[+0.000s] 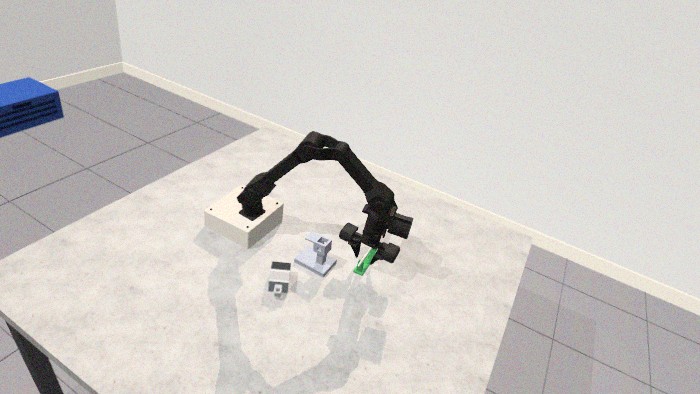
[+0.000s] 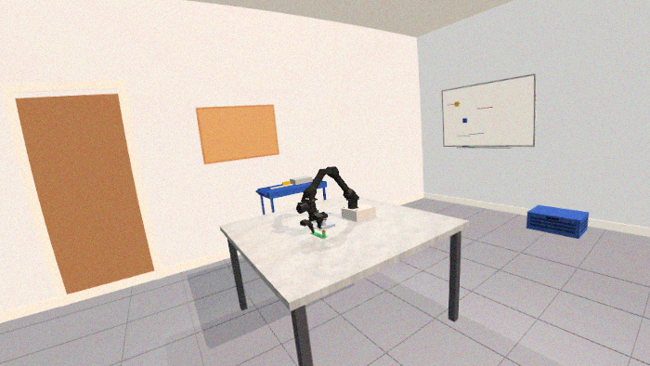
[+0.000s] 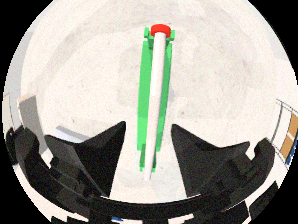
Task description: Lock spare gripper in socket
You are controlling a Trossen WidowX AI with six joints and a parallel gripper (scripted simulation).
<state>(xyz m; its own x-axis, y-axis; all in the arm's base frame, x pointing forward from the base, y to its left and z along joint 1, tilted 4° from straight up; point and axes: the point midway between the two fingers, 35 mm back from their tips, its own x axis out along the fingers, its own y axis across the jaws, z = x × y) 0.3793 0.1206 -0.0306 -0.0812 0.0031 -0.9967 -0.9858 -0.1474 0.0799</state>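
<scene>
The lock pin (image 3: pixel 156 83), a white rod with a red head, lies lengthwise in a green cradle (image 3: pixel 141 110) (image 1: pixel 364 263) (image 2: pixel 318 235) on the table. My gripper (image 3: pixel 149 137) (image 1: pixel 367 251) (image 2: pixel 315 226) is open. It hangs low over the near end of the pin, with one finger on each side and a gap between each finger and the pin. The grey mount (image 1: pixel 318 252) with its empty square socket stands to the left of the cradle. The spare gripper (image 1: pixel 279 281), a small white and dark block, lies on the table in front of the mount.
The arm's beige base block (image 1: pixel 245 222) (image 2: pixel 358 213) stands behind the mount. A blue crate (image 1: pixel 27 105) (image 2: pixel 557 221) sits on the floor far off. A blue side table (image 2: pixel 279 190) stands by the wall.
</scene>
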